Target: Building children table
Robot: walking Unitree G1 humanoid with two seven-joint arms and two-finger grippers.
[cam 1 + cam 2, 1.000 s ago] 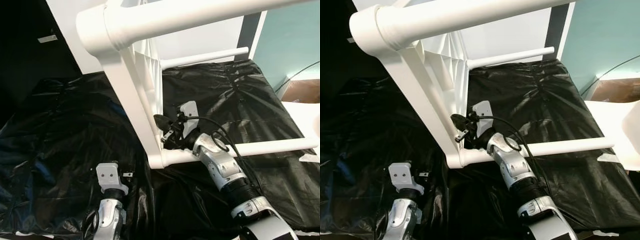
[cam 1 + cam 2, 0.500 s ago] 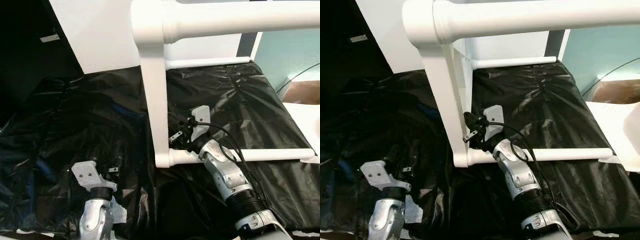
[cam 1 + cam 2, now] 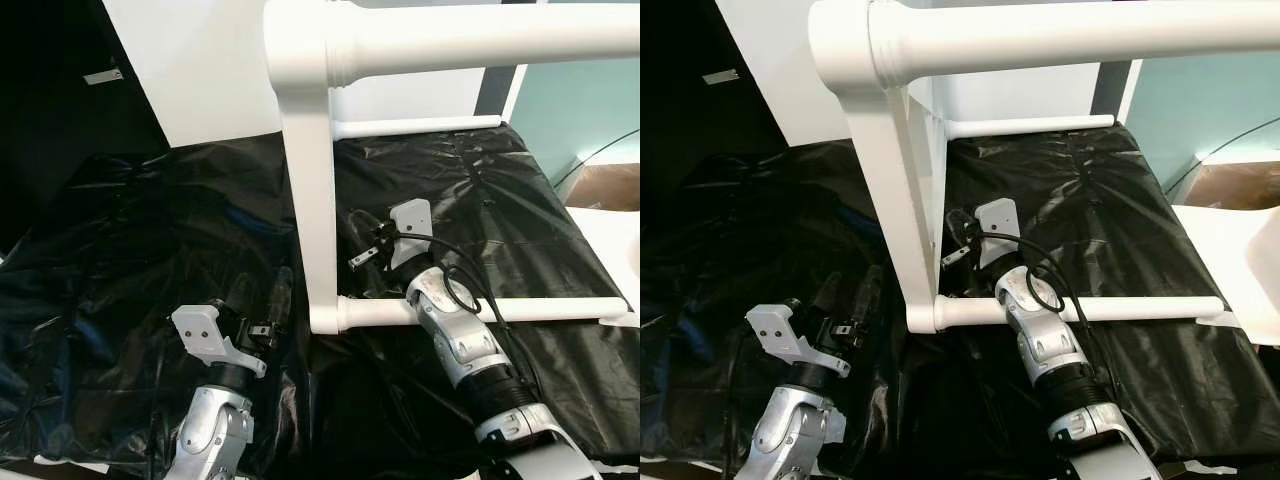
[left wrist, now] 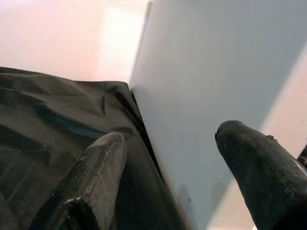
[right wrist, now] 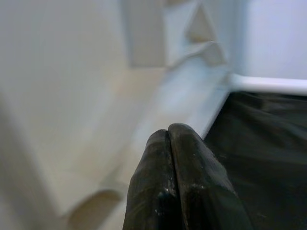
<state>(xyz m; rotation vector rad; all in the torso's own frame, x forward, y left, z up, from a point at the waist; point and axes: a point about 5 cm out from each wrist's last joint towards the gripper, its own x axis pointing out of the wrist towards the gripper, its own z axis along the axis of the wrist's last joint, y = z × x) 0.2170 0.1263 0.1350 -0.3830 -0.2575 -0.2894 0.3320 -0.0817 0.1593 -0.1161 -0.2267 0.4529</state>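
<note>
Crinkled black plastic sheeting (image 3: 120, 300) covers the whole surface nearest the robot, creased and glossy, and both arms reach out over it. Low on the left, the left gripper (image 4: 168, 158) hangs just above the sheeting with its jaws spread apart and nothing between them; its wrist view looks past the two black fingers (image 4: 98, 167) at a white panel whose edge meets the black plastic. A little farther in, the right gripper (image 5: 180, 153) has its jaws pressed together, empty, the tips close against the inner ribbed side of the white children table (image 3: 305, 200), which lies tipped on its side on the sheeting. One thick white leg (image 3: 470, 35) crosses the top of the head views horizontally, a flat side member drops from its corner to the sheeting, and a thinner white bar (image 3: 540, 310) runs off to the right from the lower corner, passing just under the right forearm. Beyond the table the sheeting ends at a white wall (image 3: 200, 70). To the left the room is dark; at the right edge lie a pale teal surface (image 3: 580, 110) and something brown (image 3: 605, 185) with a white sheet (image 3: 610, 235) beside it.
</note>
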